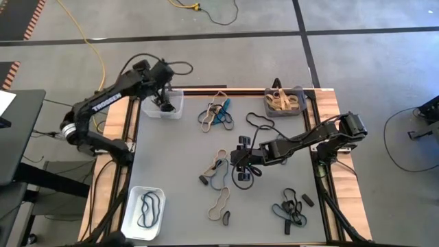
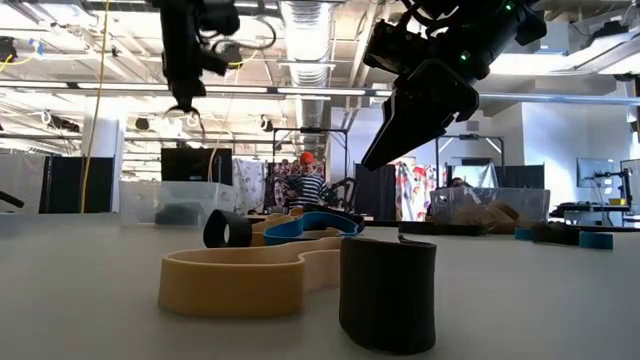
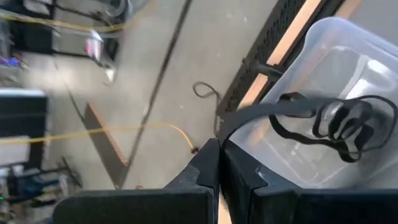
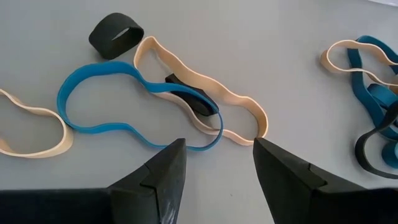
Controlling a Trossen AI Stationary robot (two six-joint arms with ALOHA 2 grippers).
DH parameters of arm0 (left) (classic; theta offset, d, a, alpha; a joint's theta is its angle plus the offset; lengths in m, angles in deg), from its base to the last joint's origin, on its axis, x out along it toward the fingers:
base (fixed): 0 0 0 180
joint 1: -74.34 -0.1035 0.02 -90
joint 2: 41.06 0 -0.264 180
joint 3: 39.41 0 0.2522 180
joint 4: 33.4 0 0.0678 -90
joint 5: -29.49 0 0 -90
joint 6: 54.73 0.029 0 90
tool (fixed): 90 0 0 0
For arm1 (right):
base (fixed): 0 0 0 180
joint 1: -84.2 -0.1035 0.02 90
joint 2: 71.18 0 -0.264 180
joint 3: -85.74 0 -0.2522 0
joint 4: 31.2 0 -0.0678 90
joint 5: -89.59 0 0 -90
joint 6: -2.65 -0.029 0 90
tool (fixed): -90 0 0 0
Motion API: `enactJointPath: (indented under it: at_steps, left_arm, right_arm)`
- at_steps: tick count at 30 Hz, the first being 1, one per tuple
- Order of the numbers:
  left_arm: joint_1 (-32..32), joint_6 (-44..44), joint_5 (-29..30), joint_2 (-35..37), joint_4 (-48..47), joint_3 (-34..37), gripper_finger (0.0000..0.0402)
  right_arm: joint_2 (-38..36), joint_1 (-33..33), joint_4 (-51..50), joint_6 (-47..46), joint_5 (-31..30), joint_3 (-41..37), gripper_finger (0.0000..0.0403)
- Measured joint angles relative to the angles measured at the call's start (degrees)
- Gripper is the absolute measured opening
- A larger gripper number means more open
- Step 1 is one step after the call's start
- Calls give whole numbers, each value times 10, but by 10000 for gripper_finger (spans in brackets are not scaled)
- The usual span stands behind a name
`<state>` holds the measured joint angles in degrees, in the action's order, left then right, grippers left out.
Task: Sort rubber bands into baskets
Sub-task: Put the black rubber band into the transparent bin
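My left gripper (image 1: 165, 103) hangs shut over the clear basket (image 1: 175, 112) at the far left, with a black rubber band (image 3: 292, 109) in its fingers. More black loops (image 3: 348, 127) show over the basket's floor; whether they are part of the held band, I cannot tell. My right gripper (image 4: 217, 155) stands open above the table's middle, over a blue band (image 4: 118, 109), a tan band (image 4: 205, 84) and a black band (image 4: 115, 34), touching none. The dark grey basket (image 1: 300, 91) at the far right holds tan bands. The white basket (image 1: 132, 206) at the near left holds teal bands. My left gripper pinches one end of the black rubber band (image 3: 233, 124) between its two shut fingers, slanting down from above. The band runs out from the fingertips as a flat strip over the clear basket's inside, clear of the table.
Loose bands lie in heaps at the far middle (image 1: 218, 115), the middle (image 1: 218, 170) and the near right (image 1: 291, 209); a tan one (image 1: 219, 204) lies near the front. A yellow cable (image 1: 89, 48) runs over the floor. A person (image 2: 305, 185) stands far behind the table.
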<state>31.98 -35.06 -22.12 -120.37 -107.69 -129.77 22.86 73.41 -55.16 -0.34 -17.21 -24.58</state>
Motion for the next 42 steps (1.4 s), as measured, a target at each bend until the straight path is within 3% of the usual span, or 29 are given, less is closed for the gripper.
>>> enactJointPath:
  at_steps: [9, 21, 28, 34, 39, 42]
  left_arm:
    - [-73, 3, -26, -107, 11, 0, 0]
    - [-80, -39, -115, -216, -34, 0, 6]
    - [-67, -50, -122, -217, -36, 0, 86]
    - [-55, -62, -76, -191, -45, 0, 158]
    - [-42, -77, -87, -151, -45, 0, 177]
    - [-27, -92, -125, -122, -45, 0, 178]
  right_arm:
    - [0, 0, 0, 0, 0, 0, 217]
    - [0, -1, -2, -1, 0, 0, 217]
    - [0, -1, -4, -5, 4, 0, 217]
    - [0, -1, -5, -5, 4, 0, 217]
    - [0, -1, -5, -5, 4, 0, 217]
    - [0, -1, -5, -6, 3, 0, 217]
